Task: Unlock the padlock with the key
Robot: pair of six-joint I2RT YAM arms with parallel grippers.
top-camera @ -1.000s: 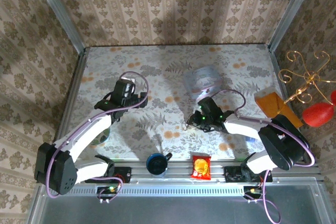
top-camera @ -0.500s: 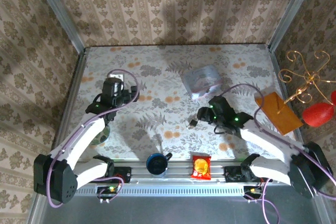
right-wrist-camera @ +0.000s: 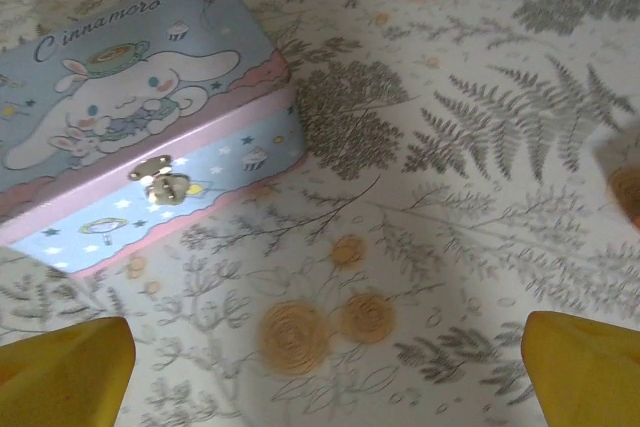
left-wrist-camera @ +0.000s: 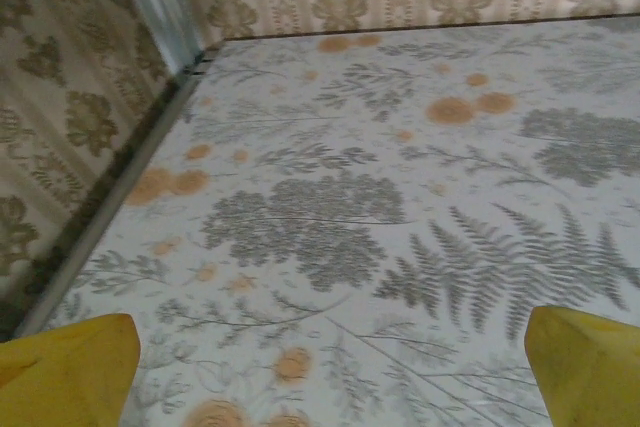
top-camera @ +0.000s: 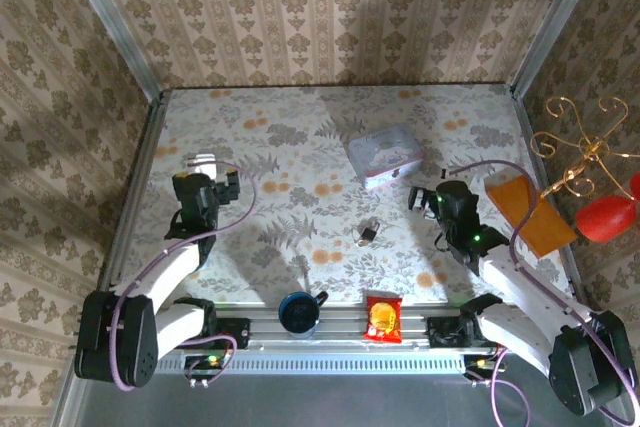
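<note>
Floral tabletop (top-camera: pixel 300 177) bears the padlock (top-camera: pixel 368 233), apart from left jaws and right jaws, both spread empty.

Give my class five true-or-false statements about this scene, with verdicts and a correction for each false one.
1. The padlock lies on the table, touched by neither gripper. True.
2. The right gripper is shut on the padlock. False: it is open and holds nothing.
3. The tin box has its lid down. True.
4. The cup stands at the table's far edge. False: it stands at the near edge.
5. The left gripper is open. True.
</note>
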